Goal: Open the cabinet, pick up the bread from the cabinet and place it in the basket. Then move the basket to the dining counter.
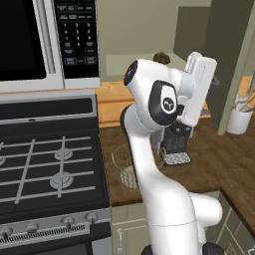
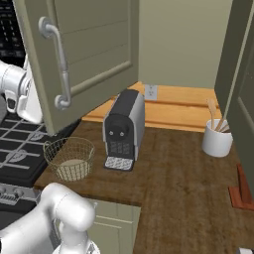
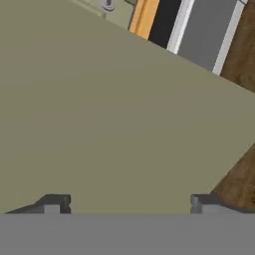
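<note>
Cabinet door (image 2: 84, 54) swung open, long silver bar handle (image 2: 57, 64) on its outer face, seen from the right base view. Inside of the cabinet (image 1: 144, 62) visible in the left base view: pale shelf, with a small dark-brown lump, the bread (image 1: 161, 58), sitting on it just above the arm's upper joint.

Tool (image 3: 129, 201) spread wide, fingertips (image 3: 55, 203) far apart at the bottom of the hand view, nothing between them. Flat grey-green door panel (image 3: 109, 119) directly ahead of the tips, very close; contact cannot be told.

Basket (image 2: 69, 158) upright on the brown surface (image 2: 183, 173), at its front left corner beside the stove (image 1: 45, 169). Mesh walls, pale base, nothing inside. Partly hidden behind the arm in the left base view.

Coffee machine (image 2: 123, 130) just right of the basket, near but apart. White cup (image 2: 217, 139) holding wooden utensils further right, against the backsplash. Microwave (image 1: 45, 42) above the stove.
</note>
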